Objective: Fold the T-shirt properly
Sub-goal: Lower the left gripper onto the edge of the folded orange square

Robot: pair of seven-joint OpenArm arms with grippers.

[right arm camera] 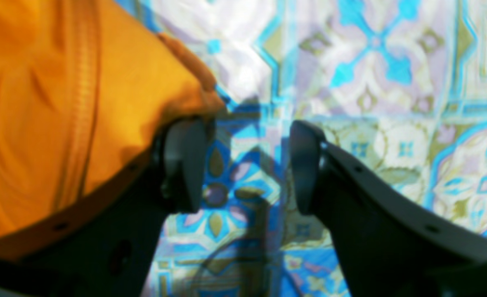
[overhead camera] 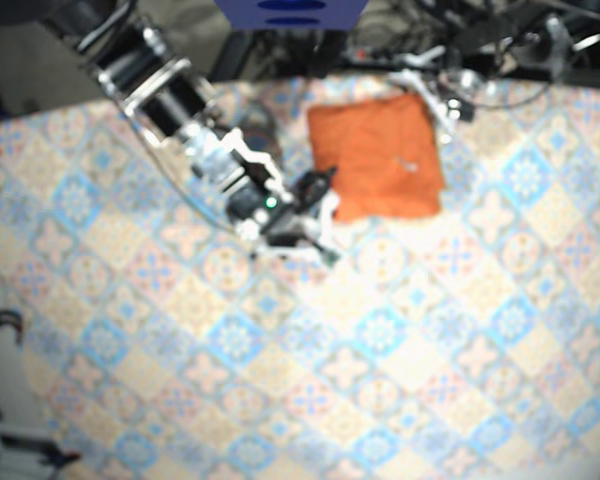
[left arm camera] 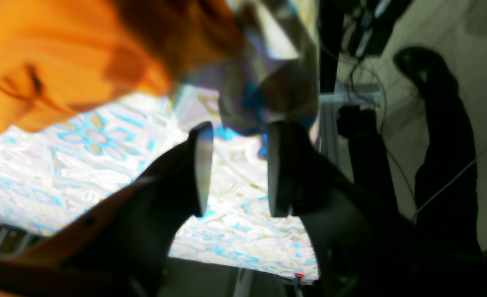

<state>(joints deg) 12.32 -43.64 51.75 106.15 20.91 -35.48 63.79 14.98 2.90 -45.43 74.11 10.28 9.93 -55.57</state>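
Note the folded orange T-shirt (overhead camera: 377,155) at the desk's (overhead camera: 280,380) far middle, near corner just beside the right gripper (right arm camera: 245,140), partly open and empty, seemingly nearer than the left gripper (left arm camera: 239,140), likewise parted, holding nothing.

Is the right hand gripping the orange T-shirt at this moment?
No, the right hand is open with only tablecloth showing between its fingers; the T-shirt lies beside it.

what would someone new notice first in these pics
The bright orange T-shirt stands out first, a compact square near the far edge of the busy blue-patterned tablecloth. Next comes the right gripper, open beside the shirt's corner.
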